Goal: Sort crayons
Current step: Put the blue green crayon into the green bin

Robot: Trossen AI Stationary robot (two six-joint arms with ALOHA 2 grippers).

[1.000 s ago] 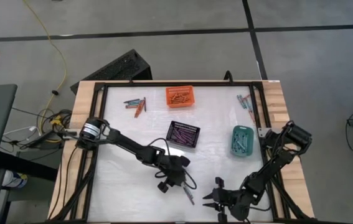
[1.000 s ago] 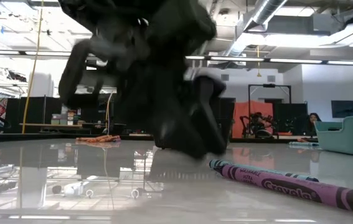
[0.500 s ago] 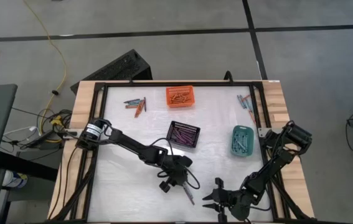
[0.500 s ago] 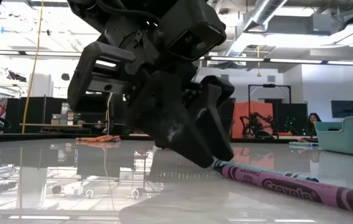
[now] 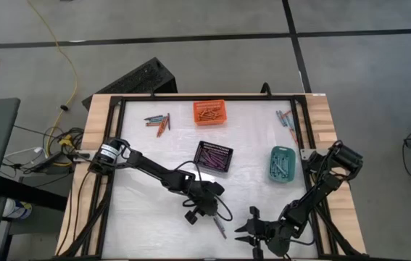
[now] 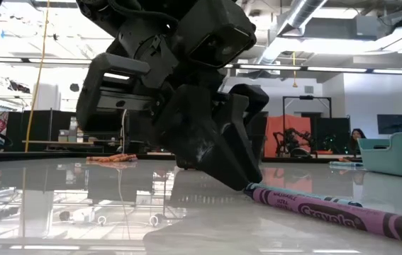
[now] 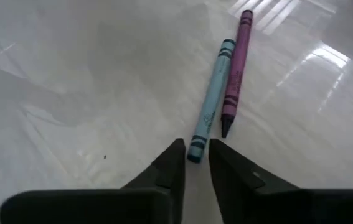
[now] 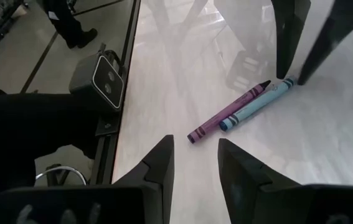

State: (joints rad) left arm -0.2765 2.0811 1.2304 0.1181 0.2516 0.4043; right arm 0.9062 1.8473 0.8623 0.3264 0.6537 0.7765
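A teal-blue crayon [image 7: 210, 99] and a purple crayon [image 7: 235, 68] lie side by side, flat on the white table near its front edge [image 5: 220, 228]. My left gripper [image 7: 196, 146] slants down over them. It is open by a narrow gap, one fingertip on either side of the teal-blue crayon's near end, a sliver of table showing beside it. In the low view its fingertips [image 6: 247, 183] stand at the purple crayon's [image 6: 328, 209] end. My right gripper [image 8: 195, 155] hangs open and empty to the crayons' right [image 5: 243, 233], pointing at them.
Three small baskets with crayons stand farther back: orange [image 5: 209, 103], black [image 5: 199, 165] and teal [image 5: 272, 164]. Loose crayons lie at the far left [image 5: 158, 122] and far right [image 5: 286, 119]. A black frame edges the table.
In the low view my left gripper was blurred in motion a second ago; it now stands still with its fingertips down at the crayons' ends. Both crayons lie where they were.
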